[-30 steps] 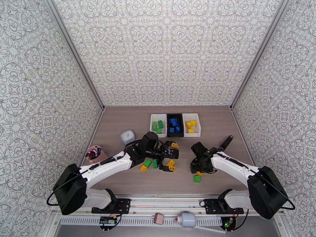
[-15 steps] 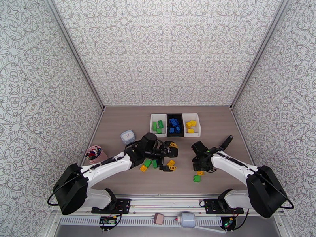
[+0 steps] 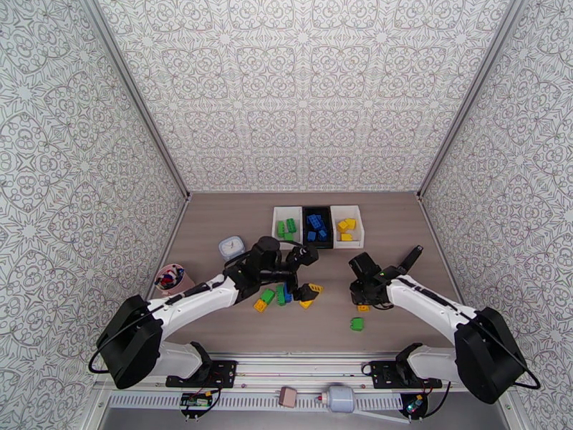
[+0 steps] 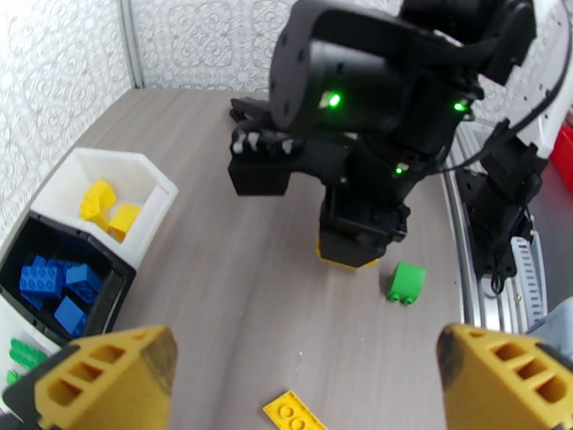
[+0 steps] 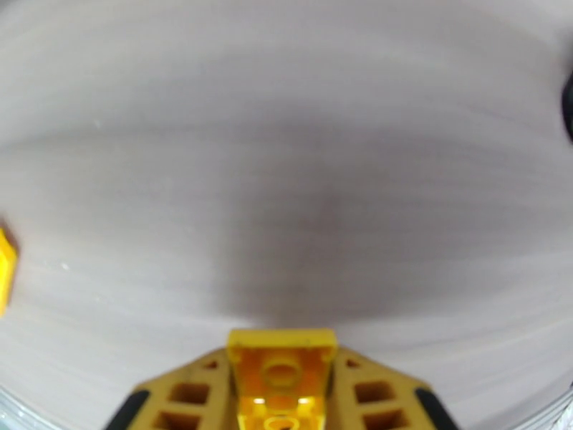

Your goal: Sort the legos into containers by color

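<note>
Grasping step: the right fingers (image 5: 188, 387) are clamped on a small yellow studded plastic brick (image 5: 281, 356) at the desk (image 5: 286, 173), well apart from the white plastic bin of yellow bricks (image 3: 347, 208), on its near side. The left fingers (image 4: 107, 374) stand wide apart, empty. The next move probably calls for lifting the brick and carrying it to that bin.

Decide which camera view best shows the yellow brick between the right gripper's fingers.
The right wrist view: the yellow brick sits close up, clamped between the fingers of the right gripper. The left wrist view shows a yellow sliver under the gripper's black body; the top external view shows a small yellow speck beneath it.
</note>
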Controlling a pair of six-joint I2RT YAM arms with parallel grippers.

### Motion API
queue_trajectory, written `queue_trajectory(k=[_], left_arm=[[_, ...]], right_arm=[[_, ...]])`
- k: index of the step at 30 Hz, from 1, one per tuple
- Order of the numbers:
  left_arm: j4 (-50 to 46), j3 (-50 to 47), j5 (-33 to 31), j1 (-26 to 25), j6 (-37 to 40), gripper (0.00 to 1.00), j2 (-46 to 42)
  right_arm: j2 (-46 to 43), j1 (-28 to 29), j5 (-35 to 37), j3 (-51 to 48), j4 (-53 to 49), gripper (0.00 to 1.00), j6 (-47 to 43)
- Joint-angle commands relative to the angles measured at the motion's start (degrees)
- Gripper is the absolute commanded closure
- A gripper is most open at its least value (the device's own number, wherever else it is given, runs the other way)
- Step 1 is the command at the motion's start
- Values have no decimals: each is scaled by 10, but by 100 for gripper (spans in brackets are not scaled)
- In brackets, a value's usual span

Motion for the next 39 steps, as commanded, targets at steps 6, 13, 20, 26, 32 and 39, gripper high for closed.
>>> queue_trajectory(k=[6, 13, 20, 26, 32, 39], left_arm=[[29, 5, -56, 12, -88, 0, 5], [46, 0, -92, 17, -118, 0, 6], [50, -9, -121, 20, -128, 0, -3], [45, -17, -137, 21, -122, 0, -14], [44, -21, -149, 21, -120, 0, -20], [40, -25, -152, 20, -119, 0, -26]], right_arm=[[7, -27, 24, 95, 72, 80, -10], [81, -66, 18, 201, 110, 80, -59], [186, -106, 2, 311, 134, 80, -106], [296, -134, -19, 404, 151, 80, -132], [399, -147, -43, 506, 147, 80, -139], [479, -150, -62, 586, 137, 80, -153]])
